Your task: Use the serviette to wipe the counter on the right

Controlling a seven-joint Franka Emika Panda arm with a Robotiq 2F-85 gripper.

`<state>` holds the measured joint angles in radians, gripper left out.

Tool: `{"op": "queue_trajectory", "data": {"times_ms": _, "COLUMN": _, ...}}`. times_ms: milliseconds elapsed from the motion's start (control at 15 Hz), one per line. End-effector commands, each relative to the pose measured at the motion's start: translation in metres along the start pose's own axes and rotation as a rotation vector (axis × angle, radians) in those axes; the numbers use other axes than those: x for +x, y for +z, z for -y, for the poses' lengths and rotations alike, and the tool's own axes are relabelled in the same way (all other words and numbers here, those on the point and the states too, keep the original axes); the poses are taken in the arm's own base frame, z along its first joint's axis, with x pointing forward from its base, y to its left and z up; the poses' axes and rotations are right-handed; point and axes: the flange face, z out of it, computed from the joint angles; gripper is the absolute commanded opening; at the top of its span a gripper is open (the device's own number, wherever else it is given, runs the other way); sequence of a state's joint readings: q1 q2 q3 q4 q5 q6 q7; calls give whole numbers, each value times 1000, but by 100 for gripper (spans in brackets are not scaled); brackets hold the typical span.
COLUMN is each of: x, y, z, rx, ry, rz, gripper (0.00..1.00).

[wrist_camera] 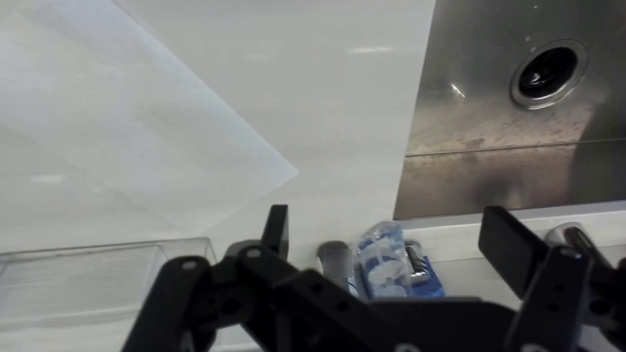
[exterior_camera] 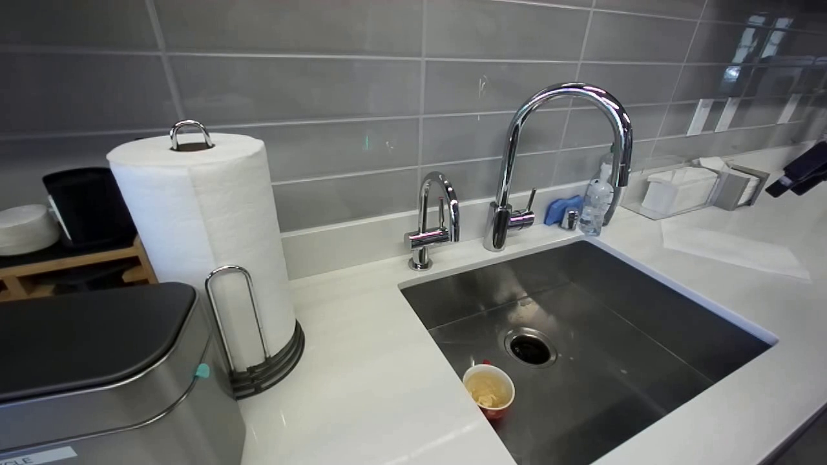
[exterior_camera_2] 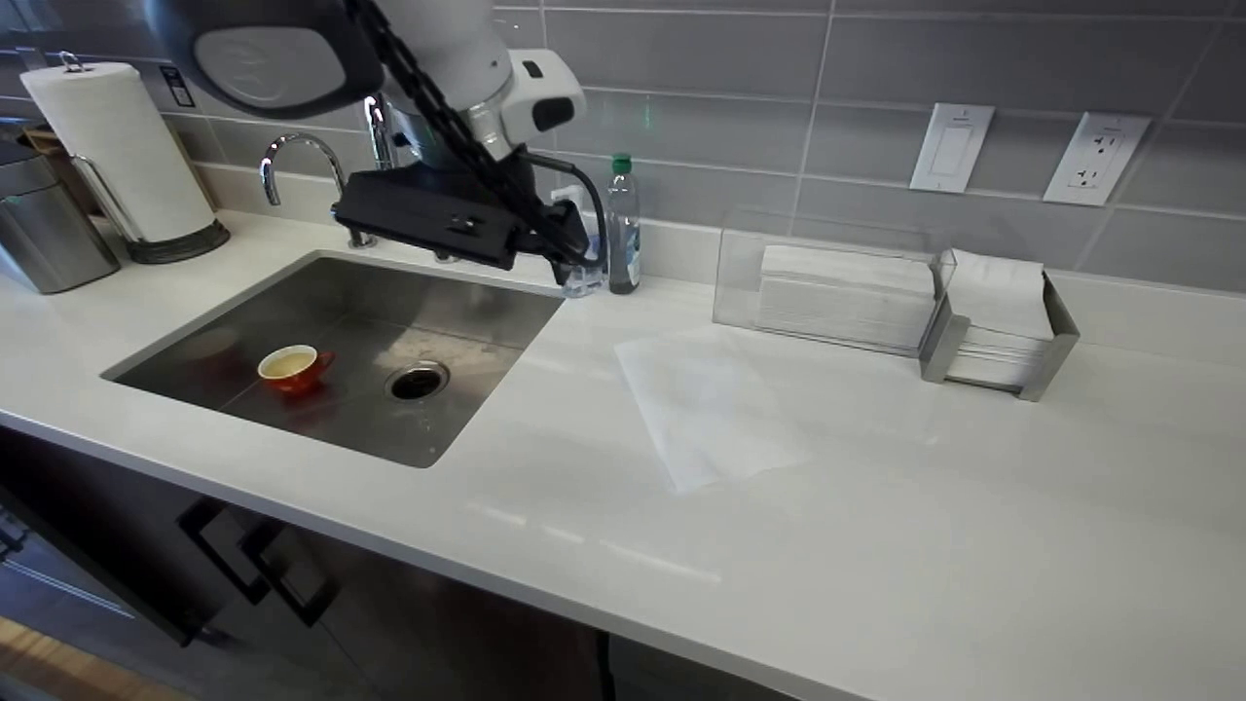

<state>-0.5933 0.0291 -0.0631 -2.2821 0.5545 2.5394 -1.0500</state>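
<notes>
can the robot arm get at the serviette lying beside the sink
Probably yes: the pincer is open and nothing covers the serviette, though, lying flat on the counter, it may be hard to pinch.

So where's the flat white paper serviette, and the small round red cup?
Flat white paper serviette (exterior_camera_2: 709, 407): in an exterior view, on the middle of the sheet.
Small round red cup (exterior_camera_2: 300, 381): in an exterior view, on its outer side.

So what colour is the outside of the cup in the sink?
It's red. The cup shows best in an exterior view.
</notes>
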Motion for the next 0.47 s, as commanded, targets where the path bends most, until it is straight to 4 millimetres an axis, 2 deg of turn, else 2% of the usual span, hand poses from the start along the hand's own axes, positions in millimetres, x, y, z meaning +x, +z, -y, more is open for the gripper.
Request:
{"op": "queue_trajectory", "data": {"times_ms": 0, "x": -14, "y": -25, "z": 23, "rx": 84, "ry": -101, "rz": -72, "gripper": 100}}
{"op": "queue_trajectory", "data": {"times_ms": 67, "x": -3, "y": -15, "z": 13, "rx": 42, "ry": -61, "rz": -41, "gripper": 100}}
{"op": "queue_trajectory", "data": {"times_ms": 200, "x": -2, "y": -23, "z": 15, "rx": 42, "ry": -68, "rz": -54, "gripper": 100}}
{"op": "queue_trajectory", "data": {"times_ms": 400, "x": -2, "y": -18, "z": 14, "rx": 45, "ry": -67, "rz": -48, "gripper": 100}}
